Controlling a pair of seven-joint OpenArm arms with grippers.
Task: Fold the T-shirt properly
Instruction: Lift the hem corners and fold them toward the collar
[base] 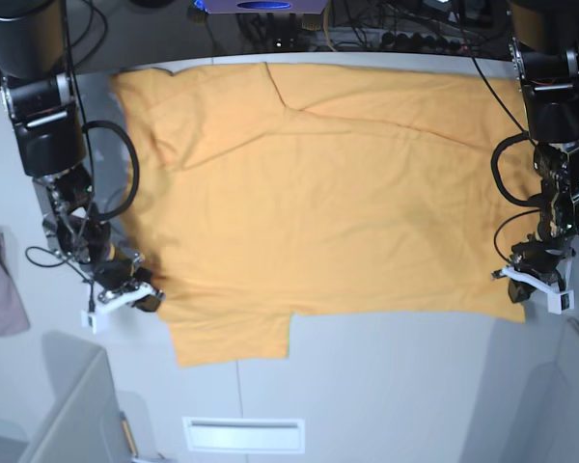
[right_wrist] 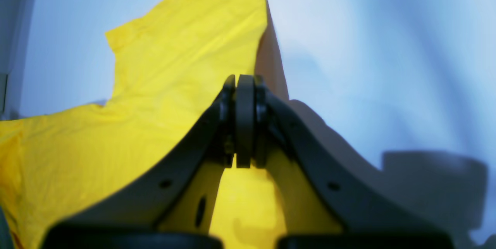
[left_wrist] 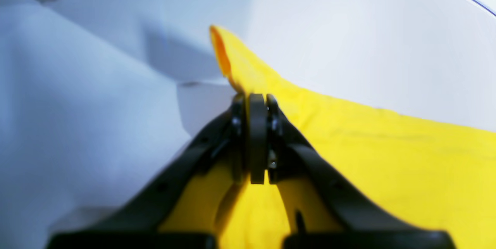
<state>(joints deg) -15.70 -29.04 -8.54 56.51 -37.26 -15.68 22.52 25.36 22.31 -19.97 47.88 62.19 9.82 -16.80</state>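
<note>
The orange-yellow T-shirt (base: 318, 193) lies spread sideways across the white table, with one short sleeve (base: 232, 338) sticking out toward the front. My right gripper (base: 140, 294) is shut on the shirt's front left edge beside that sleeve. In the right wrist view the gripper (right_wrist: 244, 82) pinches the yellow cloth (right_wrist: 174, 66). My left gripper (base: 518, 289) is shut on the shirt's front right corner. In the left wrist view the gripper (left_wrist: 252, 99) holds a raised fold of the cloth (left_wrist: 387, 152). No print or tag shows.
A small pinkish-mauve cloth (base: 0, 280) lies at the table's left edge. Cables (base: 386, 29) run along the back edge. A slot (base: 241, 434) sits in the table's front. Grey panels stand at the front left corner (base: 68, 405).
</note>
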